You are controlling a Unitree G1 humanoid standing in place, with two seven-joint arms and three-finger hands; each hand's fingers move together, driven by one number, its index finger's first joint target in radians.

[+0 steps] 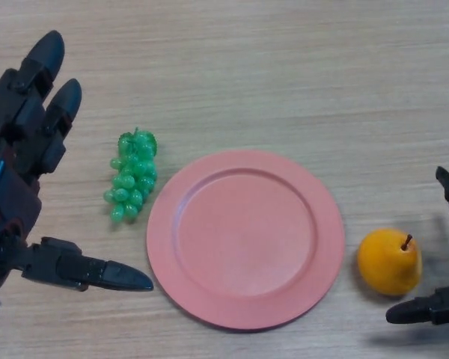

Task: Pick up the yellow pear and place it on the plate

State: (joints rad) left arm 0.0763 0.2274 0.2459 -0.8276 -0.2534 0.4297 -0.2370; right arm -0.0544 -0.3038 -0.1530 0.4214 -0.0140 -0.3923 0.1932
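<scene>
Starting at the left edge, we see our left hand (19,172) spread wide above the table (247,67), fingers straight and thumb stretched toward the plate, holding nothing. Just beside it lies a bunch of green grapes (132,175), close to the rim of the pink plate (209,299) but not touching it. The plate sits in the middle, bare.

Further right, the yellow pear (390,262) rests on the table just beside the plate's right rim, stem pointing up and to the right. Our right hand (441,303) shows only partly at the edge, thumb below the pear and a finger above it, spread apart and not yet touching the fruit.

We judge the main risk is the pear's rounded, smooth body: if we close off-centre, it could squirt out and roll away or against the plate. A low approach could also nudge the plate. The left thumb, high above the table, is well clear of the plate.
</scene>
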